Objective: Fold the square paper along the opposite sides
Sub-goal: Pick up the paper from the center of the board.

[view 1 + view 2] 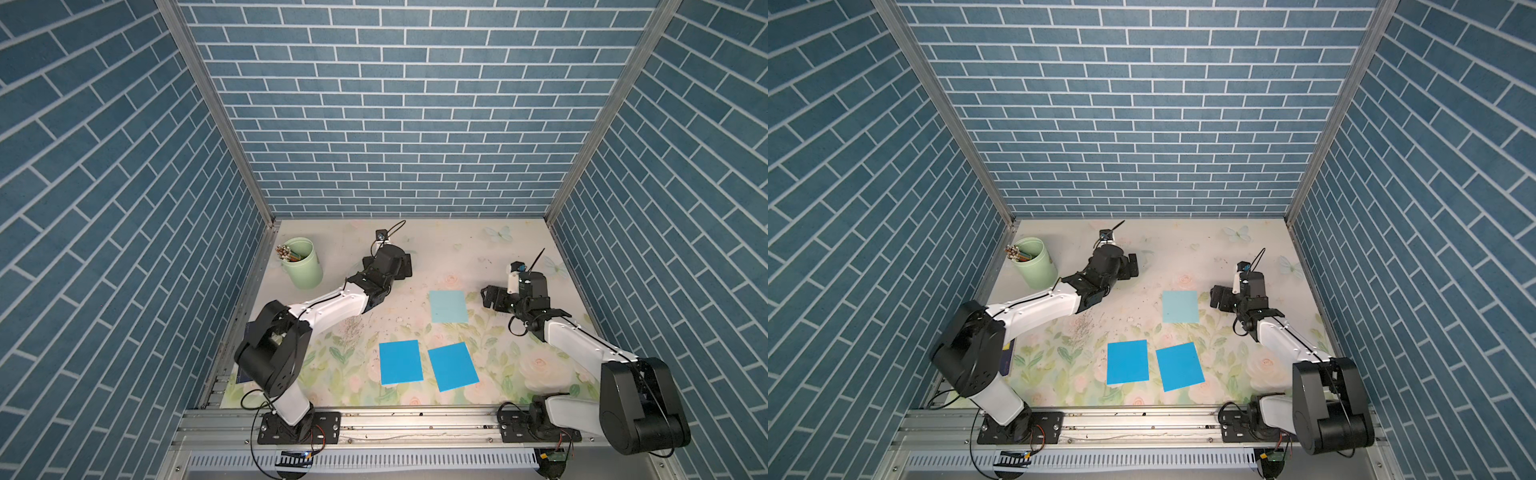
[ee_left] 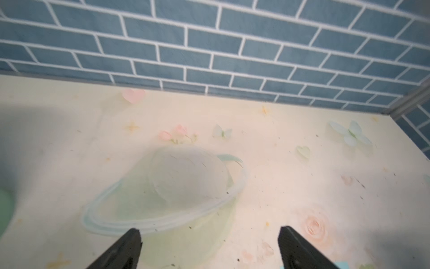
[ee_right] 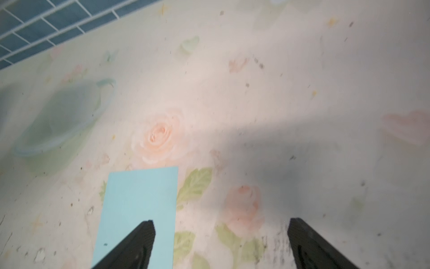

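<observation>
Three sheets of paper lie flat on the floral table. A pale blue paper [image 1: 448, 306] [image 1: 1180, 306] is at mid-right, and two bright blue papers [image 1: 400, 361] [image 1: 453, 366] lie nearer the front. My left gripper [image 1: 405, 266] [image 2: 210, 235] hangs open over bare table, behind and left of the pale sheet, holding nothing. My right gripper [image 1: 487, 297] [image 3: 221, 226] is open just right of the pale blue paper [image 3: 139, 198]. In the right wrist view one of its fingers [image 3: 144, 237] overlaps that sheet, and nothing sits between the fingers.
A green cup [image 1: 305, 266] [image 1: 1036, 262] full of pencils stands at the back left, close to the left arm. Blue brick walls close in the table on three sides. A metal rail [image 1: 415, 419] with both arm bases runs along the front.
</observation>
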### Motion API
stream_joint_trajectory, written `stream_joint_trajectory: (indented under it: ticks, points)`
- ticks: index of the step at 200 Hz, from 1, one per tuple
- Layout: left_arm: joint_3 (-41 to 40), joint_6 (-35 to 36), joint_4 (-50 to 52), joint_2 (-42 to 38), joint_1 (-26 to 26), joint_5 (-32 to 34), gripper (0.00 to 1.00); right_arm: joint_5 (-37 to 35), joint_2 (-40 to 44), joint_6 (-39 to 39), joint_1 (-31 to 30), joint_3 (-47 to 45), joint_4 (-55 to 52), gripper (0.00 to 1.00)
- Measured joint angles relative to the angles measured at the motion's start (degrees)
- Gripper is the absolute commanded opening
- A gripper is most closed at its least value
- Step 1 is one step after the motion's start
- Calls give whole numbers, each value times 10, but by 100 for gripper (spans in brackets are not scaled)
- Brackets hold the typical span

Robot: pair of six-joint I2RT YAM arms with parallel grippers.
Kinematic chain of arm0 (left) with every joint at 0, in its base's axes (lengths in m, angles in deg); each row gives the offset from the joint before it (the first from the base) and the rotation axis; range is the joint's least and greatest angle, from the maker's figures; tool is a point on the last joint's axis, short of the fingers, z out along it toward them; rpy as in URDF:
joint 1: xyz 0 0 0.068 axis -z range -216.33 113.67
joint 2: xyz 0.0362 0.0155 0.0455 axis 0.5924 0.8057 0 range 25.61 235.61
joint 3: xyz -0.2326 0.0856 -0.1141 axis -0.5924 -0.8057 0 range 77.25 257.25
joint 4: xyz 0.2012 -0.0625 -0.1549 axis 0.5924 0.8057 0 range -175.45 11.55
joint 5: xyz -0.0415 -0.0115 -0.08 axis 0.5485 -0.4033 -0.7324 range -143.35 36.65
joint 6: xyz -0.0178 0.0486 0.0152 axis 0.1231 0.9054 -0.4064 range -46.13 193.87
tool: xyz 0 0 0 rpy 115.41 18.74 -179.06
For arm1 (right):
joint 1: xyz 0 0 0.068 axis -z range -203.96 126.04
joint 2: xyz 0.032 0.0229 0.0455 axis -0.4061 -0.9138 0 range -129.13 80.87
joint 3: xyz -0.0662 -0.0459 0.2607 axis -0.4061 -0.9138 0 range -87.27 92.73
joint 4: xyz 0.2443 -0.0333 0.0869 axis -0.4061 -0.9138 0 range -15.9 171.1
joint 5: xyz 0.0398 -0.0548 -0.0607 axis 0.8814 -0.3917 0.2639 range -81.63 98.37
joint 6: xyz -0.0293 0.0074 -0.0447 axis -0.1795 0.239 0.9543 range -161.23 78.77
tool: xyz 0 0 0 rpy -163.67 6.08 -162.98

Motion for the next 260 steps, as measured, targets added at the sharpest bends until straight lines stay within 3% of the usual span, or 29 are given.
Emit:
stream_joint_trajectory:
  ticks: [10, 31, 52, 87, 116, 135, 155, 189, 232, 260]
  points:
    - [1, -3, 4, 10, 0, -48, 92, 15, -12, -10, -19, -1, 1, 90]
    - [9, -17, 3, 38, -1, -160, 78, 46, -44, -29, -55, -3, 20, 84]
    - [47, -36, -2, 90, -3, -262, 72, 70, -78, -43, -67, -7, 40, 81]
    - [73, -68, -16, 150, -4, -362, 69, 84, -94, -57, -73, -21, 61, 78]
    - [71, -87, -16, 164, -4, -391, 69, 92, -97, -66, -93, -35, 94, 75]
    - [67, -99, -20, 170, -4, -404, 56, 92, -110, -67, -111, -36, 119, 74]
    - [67, -103, -26, 193, -4, -424, 55, 93, -125, -67, -127, -35, 148, 74]
    - [69, -105, -38, 211, -4, -443, 58, 96, -148, -67, -143, -32, 186, 73]
    - [70, -104, -42, 211, -5, -444, 70, 101, -184, -68, -168, -22, 240, 73]
    - [70, -104, -44, 211, -5, -444, 69, 110, -209, -69, -182, -10, 266, 71]
